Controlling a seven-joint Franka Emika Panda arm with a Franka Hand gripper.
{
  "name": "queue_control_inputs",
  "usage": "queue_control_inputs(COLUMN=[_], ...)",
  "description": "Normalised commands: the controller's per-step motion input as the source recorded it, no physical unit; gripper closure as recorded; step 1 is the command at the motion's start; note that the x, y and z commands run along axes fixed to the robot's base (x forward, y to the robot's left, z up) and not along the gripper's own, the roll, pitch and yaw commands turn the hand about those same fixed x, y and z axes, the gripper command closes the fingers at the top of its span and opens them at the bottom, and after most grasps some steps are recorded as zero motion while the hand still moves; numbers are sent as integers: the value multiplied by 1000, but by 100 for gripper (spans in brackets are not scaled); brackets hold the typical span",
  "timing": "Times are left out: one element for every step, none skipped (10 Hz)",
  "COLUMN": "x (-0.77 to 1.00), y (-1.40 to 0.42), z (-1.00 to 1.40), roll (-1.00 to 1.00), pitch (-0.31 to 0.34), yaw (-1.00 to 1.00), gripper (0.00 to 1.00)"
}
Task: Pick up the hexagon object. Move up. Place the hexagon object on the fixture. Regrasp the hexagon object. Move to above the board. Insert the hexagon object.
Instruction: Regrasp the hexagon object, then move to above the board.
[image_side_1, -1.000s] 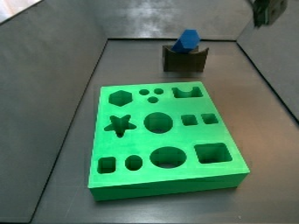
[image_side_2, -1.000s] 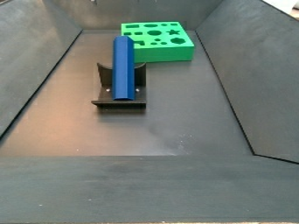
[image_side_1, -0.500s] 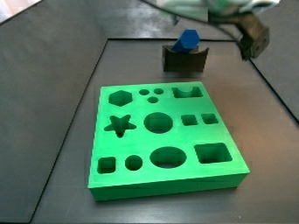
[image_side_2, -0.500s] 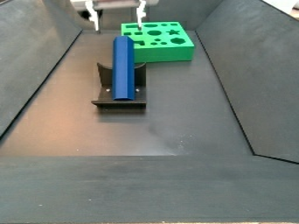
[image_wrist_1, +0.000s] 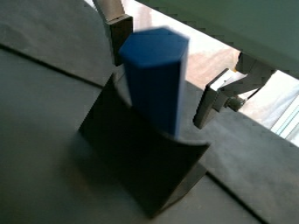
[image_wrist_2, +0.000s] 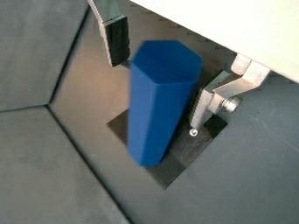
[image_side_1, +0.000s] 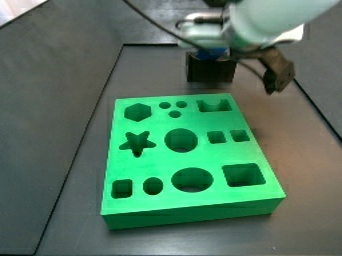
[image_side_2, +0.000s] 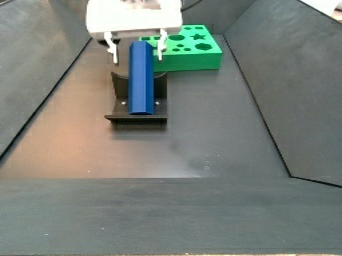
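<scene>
The blue hexagon object (image_side_2: 140, 75) lies along the dark fixture (image_side_2: 136, 110), resting in its notch. It fills the middle of both wrist views (image_wrist_1: 158, 83) (image_wrist_2: 162, 109), with the fixture (image_wrist_1: 135, 166) (image_wrist_2: 177, 159) beneath it. My gripper (image_side_2: 136, 46) is open and straddles the prism's far end, one finger (image_wrist_2: 117, 42) on each side with gaps showing. In a side view my arm hides the prism, and only part of the fixture (image_side_1: 210, 70) shows below the gripper (image_side_1: 211, 48). The green board (image_side_1: 187, 150) lies flat beside it.
The dark bin floor is bounded by sloped walls (image_side_2: 54, 90) on both sides. The board (image_side_2: 201, 50) sits just beyond the fixture, close behind my gripper.
My gripper has come down from above and now sits around the far end of the hexagon object. The prism, fixture and board have not moved.
</scene>
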Motion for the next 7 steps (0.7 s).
queue_control_inputs(x=[79, 0, -157, -153, -126, -105, -102], y=[0, 0, -452, -451, -428, -399, -395], z=[-167, 0, 1000, 1000, 1000, 1000, 1000], roll=[60, 0, 237, 230, 191, 115, 89], pitch=[23, 0, 416, 403, 322, 206, 93], yaw=[-14, 0, 427, 429, 443, 456, 446], gripper=[0, 100, 100, 100, 100, 100, 100])
